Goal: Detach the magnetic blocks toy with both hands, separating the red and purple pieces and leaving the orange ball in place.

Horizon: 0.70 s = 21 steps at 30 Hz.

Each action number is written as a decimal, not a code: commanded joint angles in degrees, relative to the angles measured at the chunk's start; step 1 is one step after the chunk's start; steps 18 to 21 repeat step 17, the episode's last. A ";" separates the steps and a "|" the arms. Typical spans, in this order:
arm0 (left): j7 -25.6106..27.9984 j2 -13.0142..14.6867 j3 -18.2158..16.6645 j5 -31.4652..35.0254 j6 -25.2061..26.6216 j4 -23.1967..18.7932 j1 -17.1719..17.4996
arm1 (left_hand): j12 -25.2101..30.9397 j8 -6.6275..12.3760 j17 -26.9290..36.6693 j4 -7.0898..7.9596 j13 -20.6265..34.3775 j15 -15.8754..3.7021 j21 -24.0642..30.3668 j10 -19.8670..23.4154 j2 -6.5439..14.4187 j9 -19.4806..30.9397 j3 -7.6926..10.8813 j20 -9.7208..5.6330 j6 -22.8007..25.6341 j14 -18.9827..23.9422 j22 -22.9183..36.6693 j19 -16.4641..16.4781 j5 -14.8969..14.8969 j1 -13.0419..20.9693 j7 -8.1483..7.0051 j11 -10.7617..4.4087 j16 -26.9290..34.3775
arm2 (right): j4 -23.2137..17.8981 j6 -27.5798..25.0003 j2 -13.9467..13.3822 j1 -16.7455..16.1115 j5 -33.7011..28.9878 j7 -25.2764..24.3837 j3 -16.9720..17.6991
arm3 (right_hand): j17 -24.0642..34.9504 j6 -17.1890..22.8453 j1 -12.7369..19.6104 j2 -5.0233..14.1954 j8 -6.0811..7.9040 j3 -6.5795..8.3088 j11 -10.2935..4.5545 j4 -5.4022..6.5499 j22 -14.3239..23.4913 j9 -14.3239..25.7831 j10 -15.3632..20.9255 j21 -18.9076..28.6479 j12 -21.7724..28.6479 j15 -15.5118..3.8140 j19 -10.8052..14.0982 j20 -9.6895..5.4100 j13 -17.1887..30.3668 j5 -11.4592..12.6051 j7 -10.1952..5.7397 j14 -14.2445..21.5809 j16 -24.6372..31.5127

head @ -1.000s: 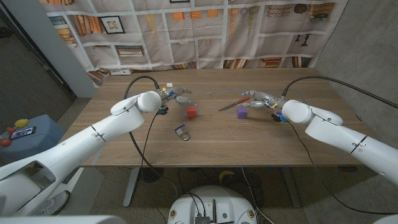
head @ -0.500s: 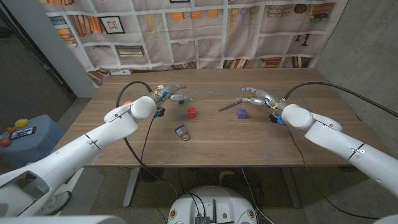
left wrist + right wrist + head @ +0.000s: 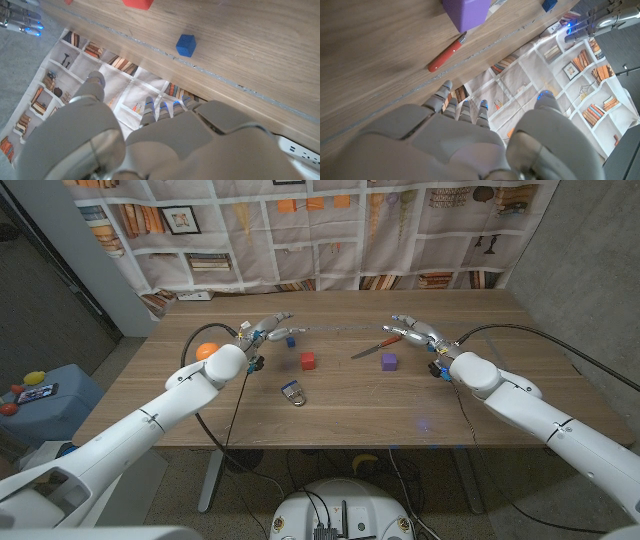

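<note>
Two blocks [image 3: 308, 360] apart, hands off.

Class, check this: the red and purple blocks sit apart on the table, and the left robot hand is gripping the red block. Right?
Not quite. In the head view the red block sits free on the table; the left robot hand holds nothing. It is indeed apart from the purple block.
</note>
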 commanded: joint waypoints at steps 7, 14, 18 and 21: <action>5.24 -6.98 -2.42 -11.39 -13.58 8.36 1.25 | -0.12 0.30 0.15 1.41 0.03 -1.21 0.15 1.18 2.24 0.16 -0.30 -1.05 1.13 -0.70 0.15 1.34 -0.07 -3.31 0.36 -0.38 0.15 | 9.12 12.05 6.40 -2.72 9.00 -2.77 3.57 | -0.20 1.05 -1.35 1.16 -0.71 0.15 0.04 0.60 -0.02 -0.08 0.98 0.21 0.15 -0.54 0.29 -1.15 -0.09 -0.17 0.83 0.57 0.64; 4.95 -9.52 -2.40 -13.92 -18.19 12.03 1.10 | -0.11 0.05 0.05 1.42 0.01 -2.14 0.32 2.16 3.07 0.12 -0.54 -1.50 1.03 0.89 0.13 2.76 0.01 -4.63 0.00 -1.23 0.28 | 10.20 15.16 7.76 -4.41 11.79 -3.09 4.65 | -0.31 1.27 -2.18 1.89 -1.16 0.17 0.08 0.97 -0.04 -0.10 1.21 0.12 -0.03 -0.63 0.30 -1.34 -0.19 -0.17 1.55 0.63 0.61; 4.71 -10.22 -2.14 -14.48 -19.66 13.24 1.17 | -0.11 0.01 0.03 1.42 0.00 -2.24 0.49 2.42 3.32 0.11 -0.60 -1.47 1.00 1.28 0.13 3.52 0.03 -5.00 -0.06 -1.31 0.28 | 9.82 15.03 8.28 -5.23 13.03 -3.60 5.02 | -0.38 1.50 -2.91 2.51 -1.51 0.17 0.28 1.31 -0.05 -0.11 1.93 0.14 0.04 -0.78 0.48 -1.51 -0.26 -0.15 1.96 1.04 0.74; 4.71 -10.22 -2.14 -14.48 -19.66 13.24 1.17 | -0.11 0.01 0.03 1.42 0.00 -2.24 0.49 2.42 3.32 0.11 -0.60 -1.47 1.00 1.28 0.13 3.52 0.03 -5.00 -0.06 -1.31 0.28 | 9.82 15.03 8.28 -5.23 13.03 -3.60 5.02 | -0.38 1.50 -2.91 2.51 -1.51 0.17 0.28 1.31 -0.05 -0.11 1.93 0.14 0.04 -0.78 0.48 -1.51 -0.26 -0.15 1.96 1.04 0.74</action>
